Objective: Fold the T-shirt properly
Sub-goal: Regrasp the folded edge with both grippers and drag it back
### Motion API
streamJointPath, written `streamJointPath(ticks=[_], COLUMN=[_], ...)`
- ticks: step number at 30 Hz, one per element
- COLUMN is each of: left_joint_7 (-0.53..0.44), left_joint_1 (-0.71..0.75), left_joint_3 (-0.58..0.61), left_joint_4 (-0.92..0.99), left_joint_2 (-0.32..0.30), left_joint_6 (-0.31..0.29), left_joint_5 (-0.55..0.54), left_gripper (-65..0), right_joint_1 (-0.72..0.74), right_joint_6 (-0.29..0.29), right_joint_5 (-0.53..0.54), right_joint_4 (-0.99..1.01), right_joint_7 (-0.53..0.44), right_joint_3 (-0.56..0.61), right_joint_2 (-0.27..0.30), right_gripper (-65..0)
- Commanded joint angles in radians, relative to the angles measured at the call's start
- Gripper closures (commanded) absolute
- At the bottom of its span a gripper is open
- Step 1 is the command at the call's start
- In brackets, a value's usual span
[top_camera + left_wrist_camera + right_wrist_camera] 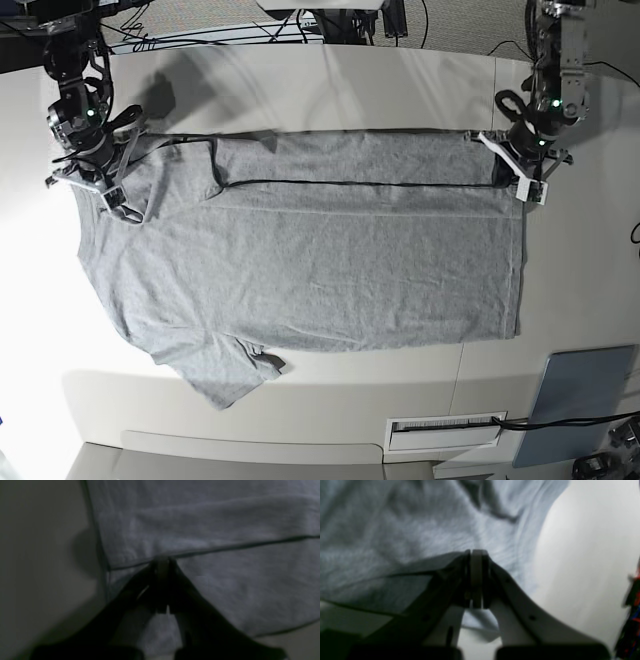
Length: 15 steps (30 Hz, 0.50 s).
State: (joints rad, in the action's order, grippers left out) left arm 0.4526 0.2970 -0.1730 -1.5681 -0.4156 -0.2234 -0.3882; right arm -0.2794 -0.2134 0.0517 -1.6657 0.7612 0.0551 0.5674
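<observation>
The heather-grey T-shirt (320,270) lies spread flat on the white table (580,260), its plain side up, with one sleeve (225,375) pointing toward the near left. A narrow strip along its far edge is turned over, which leaves a dark crease line. My left gripper (522,183) sits at the shirt's far right corner. In the left wrist view it (162,560) is shut on the T-shirt (212,525) at a seam edge. My right gripper (128,210) is at the far left shoulder. Seen from its wrist, this gripper (476,553) is shut on a lifted edge of the T-shirt (395,530).
A flat blue-grey panel (580,405) lies at the near right corner, beside a white slotted strip (445,430). Cables (200,30) run along the far edge behind both arm bases. Red and blue wiring (632,610) shows at the right of the right wrist view.
</observation>
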Motion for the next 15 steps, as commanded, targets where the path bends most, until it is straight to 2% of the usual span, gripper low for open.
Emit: streamJointPath(ticks=[1,4,11,15], left_joint_7=[-0.002,0.001,-0.005,-0.005], left_joint_1=[-0.015,0.002,0.131,0.198], left_joint_3=[-0.007,-0.007,-0.007,-0.007], left_joint_4=[0.014,0.053,0.035,0.034], left_joint_2=[-0.007,-0.005,-0.006,-0.006], left_joint_6=[-0.03,-0.081,-0.081,-0.081], left_joint_5=[-0.02,-0.039,-0.031,0.029], left_gripper=[0.0,0.0,0.0,0.0], right_joint_1=[0.008,-0.012,-0.123,-0.2], right_joint_6=[0.008,0.003,0.002,0.01], right_joint_5=[-0.006,0.004,-0.024,-0.039], right_joint_4=[-0.003,0.005,0.002,-0.01], right_joint_7=[-0.009,0.008,-0.022,-0.033], right_joint_3=[-0.009,-0.01,-0.01,-0.02], right_joint_2=[0.019,0.02,0.023,0.031], right_gripper=[0.0,0.0,0.0,0.0])
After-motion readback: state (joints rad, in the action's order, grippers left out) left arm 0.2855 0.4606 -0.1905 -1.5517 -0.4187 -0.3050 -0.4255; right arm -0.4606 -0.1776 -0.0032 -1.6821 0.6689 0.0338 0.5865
